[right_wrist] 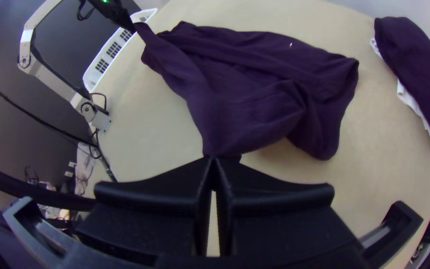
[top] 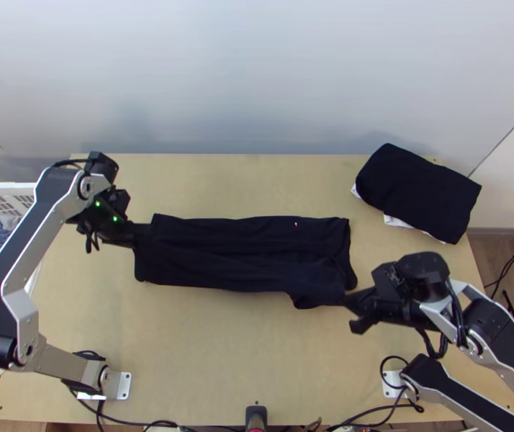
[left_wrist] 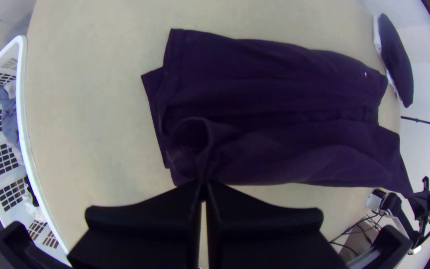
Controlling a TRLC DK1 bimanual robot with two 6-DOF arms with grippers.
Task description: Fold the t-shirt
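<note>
The dark t-shirt (top: 242,253) lies as a long folded strip across the middle of the table. At its left end my left gripper (top: 136,236) holds the cloth; in the left wrist view that gripper (left_wrist: 203,187) is shut on a raised, bunched part of the shirt (left_wrist: 274,99). My right gripper (top: 349,299) is at the near right corner. In the right wrist view the right gripper (right_wrist: 215,162) is shut on a lifted corner of the shirt (right_wrist: 245,109), and the cloth slopes down from it.
A stack of folded dark and white clothes (top: 419,191) lies at the table's far right corner. A white basket (top: 1,189) with clothes stands beside the left edge. Cables (top: 142,422) run along the near edge.
</note>
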